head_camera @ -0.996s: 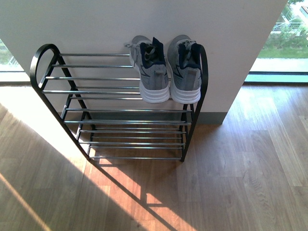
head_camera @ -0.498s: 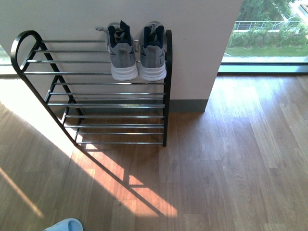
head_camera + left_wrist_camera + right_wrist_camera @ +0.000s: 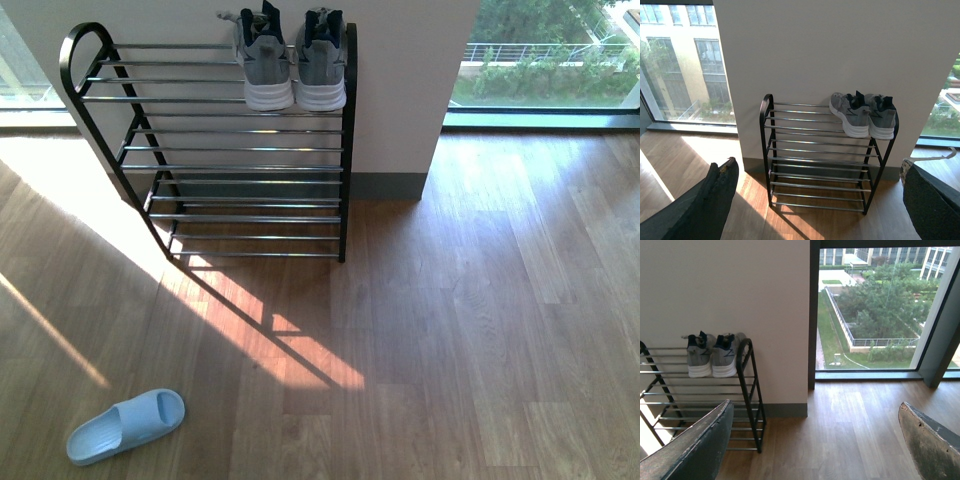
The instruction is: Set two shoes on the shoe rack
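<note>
Sunlit wood floor [image 3: 480, 330] runs to a white wall, where the black shoe rack [image 3: 346, 170] stands. Two grey sneakers [image 3: 268, 68] sit side by side at the right end of its top tier. A pale blue slide sandal [image 3: 125, 425] lies near left on the floor. The left gripper [image 3: 825, 215] and right gripper [image 3: 815, 450] both have their jaws spread wide, holding nothing.

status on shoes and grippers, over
Jaws open, empty: left gripper, right gripper. Both sneakers on shoe rack top tier. One blue slide on floor, nothing between it and rack.
</note>
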`<action>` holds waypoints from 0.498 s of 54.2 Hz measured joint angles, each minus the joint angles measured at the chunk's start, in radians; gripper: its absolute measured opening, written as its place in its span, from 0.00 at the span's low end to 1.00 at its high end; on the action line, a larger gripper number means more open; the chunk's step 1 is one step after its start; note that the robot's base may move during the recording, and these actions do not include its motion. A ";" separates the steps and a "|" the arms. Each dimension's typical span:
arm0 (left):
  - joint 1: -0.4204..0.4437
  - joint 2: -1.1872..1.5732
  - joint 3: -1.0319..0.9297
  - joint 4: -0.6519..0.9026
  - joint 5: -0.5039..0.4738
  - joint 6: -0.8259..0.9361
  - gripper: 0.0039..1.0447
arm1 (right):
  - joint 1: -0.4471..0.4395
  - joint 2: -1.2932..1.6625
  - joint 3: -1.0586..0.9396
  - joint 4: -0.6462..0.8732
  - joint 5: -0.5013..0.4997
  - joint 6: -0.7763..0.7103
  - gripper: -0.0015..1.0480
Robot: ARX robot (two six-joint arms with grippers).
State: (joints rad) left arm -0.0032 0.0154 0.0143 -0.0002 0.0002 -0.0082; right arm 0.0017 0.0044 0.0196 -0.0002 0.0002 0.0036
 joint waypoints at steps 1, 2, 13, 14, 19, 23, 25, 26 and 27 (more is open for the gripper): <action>0.000 0.000 0.000 0.000 0.000 0.000 0.91 | 0.000 0.000 0.000 0.000 0.002 0.000 0.91; 0.000 0.000 0.000 0.000 0.000 0.000 0.91 | 0.000 0.000 0.000 0.000 0.002 0.000 0.91; 0.000 0.000 0.000 0.000 0.000 0.000 0.91 | 0.000 0.000 0.000 0.000 0.000 0.000 0.91; 0.000 0.000 0.000 0.000 0.000 0.000 0.91 | 0.000 0.000 0.000 0.000 0.000 0.000 0.91; 0.000 0.000 0.000 0.000 0.000 0.000 0.91 | 0.000 0.000 0.000 0.000 0.000 0.000 0.91; 0.000 0.000 0.000 0.000 0.001 0.000 0.91 | 0.000 0.000 0.000 0.000 0.000 0.000 0.91; 0.000 0.000 0.000 0.000 0.001 0.000 0.91 | 0.000 0.000 0.000 0.000 0.002 0.000 0.91; 0.000 0.000 0.000 0.000 0.001 0.000 0.91 | 0.000 0.000 0.000 0.000 0.003 0.000 0.91; 0.000 0.000 0.000 0.000 0.001 0.000 0.91 | 0.000 0.000 0.000 0.000 0.003 0.000 0.91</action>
State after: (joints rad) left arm -0.0032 0.0154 0.0143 -0.0002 0.0010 -0.0078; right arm 0.0017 0.0044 0.0196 -0.0002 0.0029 0.0036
